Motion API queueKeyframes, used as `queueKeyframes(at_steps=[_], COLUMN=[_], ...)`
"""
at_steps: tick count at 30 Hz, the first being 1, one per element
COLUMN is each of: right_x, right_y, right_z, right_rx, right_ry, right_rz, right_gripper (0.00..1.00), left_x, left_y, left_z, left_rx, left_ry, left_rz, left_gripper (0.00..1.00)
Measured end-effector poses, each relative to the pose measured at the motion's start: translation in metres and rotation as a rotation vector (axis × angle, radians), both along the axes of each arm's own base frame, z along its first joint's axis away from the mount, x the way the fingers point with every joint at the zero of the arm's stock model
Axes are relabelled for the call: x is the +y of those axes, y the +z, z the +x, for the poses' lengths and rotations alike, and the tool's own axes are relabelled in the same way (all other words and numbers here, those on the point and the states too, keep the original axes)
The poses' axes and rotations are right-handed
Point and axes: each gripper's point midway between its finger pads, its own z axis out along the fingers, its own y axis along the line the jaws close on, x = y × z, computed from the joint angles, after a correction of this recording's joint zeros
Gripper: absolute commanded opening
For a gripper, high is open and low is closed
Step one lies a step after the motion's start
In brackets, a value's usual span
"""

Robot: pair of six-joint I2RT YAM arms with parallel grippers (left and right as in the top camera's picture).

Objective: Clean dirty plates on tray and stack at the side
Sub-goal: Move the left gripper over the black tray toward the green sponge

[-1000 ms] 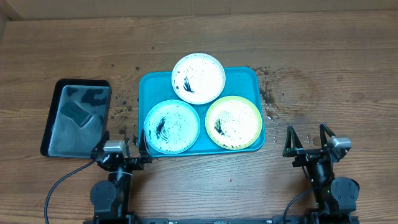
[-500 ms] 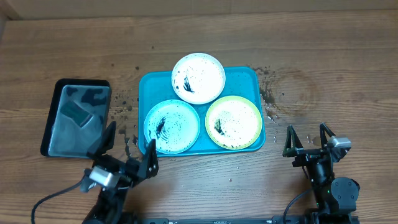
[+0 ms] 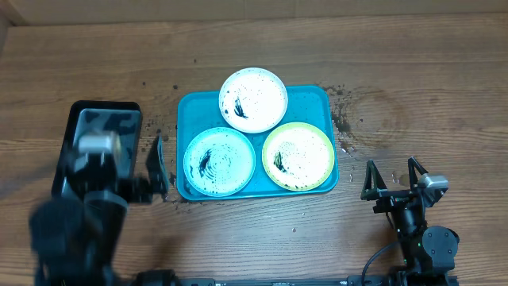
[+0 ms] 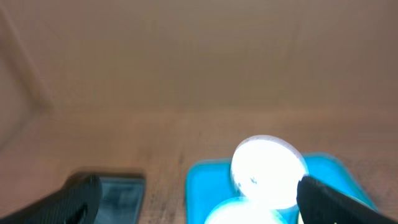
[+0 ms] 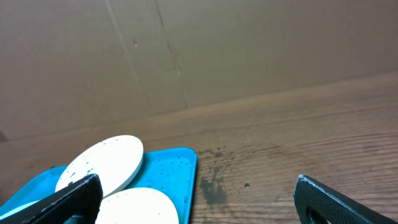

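The turquoise tray (image 3: 311, 100) holds three speckled plates: white (image 3: 253, 99) at the back, light blue (image 3: 219, 161) front left, yellow-green (image 3: 298, 156) front right. My left gripper (image 3: 115, 171) is raised and blurred, open and empty, left of the tray over the black tray. In the left wrist view the gripper (image 4: 199, 208) frames the white plate (image 4: 268, 171) and the tray (image 4: 205, 186). My right gripper (image 3: 392, 181) is open and empty, low at the front right. In the right wrist view the gripper (image 5: 199, 208) faces the tray (image 5: 171, 171) and the white plate (image 5: 102, 162).
A smaller black tray (image 3: 119, 115) with water lies left of the turquoise tray, partly hidden by my left arm. Dark specks and a wet ring (image 3: 373, 119) mark the wood right of the tray. A cardboard wall (image 5: 199, 50) stands behind the table.
My left arm has risen from the table's front edge and swung left and back, over the black tray. The right arm and the plates have not moved.
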Motion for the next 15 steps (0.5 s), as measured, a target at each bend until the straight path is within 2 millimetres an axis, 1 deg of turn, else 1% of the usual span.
queueKeyframes(at_steps=[2, 4, 7, 10, 12, 14, 15], right_x=[0.0, 0.0, 0.0, 0.0, 0.0, 0.0, 0.0], right_y=[0.0, 0.0, 0.0, 0.0, 0.0, 0.0, 0.0], right_z=[0.0, 0.0, 0.0, 0.0, 0.0, 0.0, 0.0], right_rx=[0.0, 0.0, 0.0, 0.0, 0.0, 0.0, 0.0], right_ry=[0.0, 0.0, 0.0, 0.0, 0.0, 0.0, 0.0], right_rz=[0.0, 0.0, 0.0, 0.0, 0.0, 0.0, 0.0], right_gripper=[1.0, 1.0, 1.0, 1.0, 1.0, 1.0, 1.0], left_x=[0.003, 0.004, 0.012, 0.03, 0.046, 0.06, 0.067], left_y=[-0.006, -0.01, -0.016, -0.018, -0.018, -0.025, -0.033], left_z=[0.017, 0.031, 0.044, 0.055, 0.068, 0.082, 0.088], left_rx=[0.118, 0.192, 0.325, 0.468, 0.542, 0.601, 0.638], left_ry=[0.004, 0.003, 0.033, 0.096, 0.15, 0.19, 0.207], left_rz=[0.007, 0.019, 0.033, 0.025, 0.002, -0.022, -0.034], left_gripper=[1.0, 1.0, 1.0, 1.0, 0.99, 1.0, 1.0])
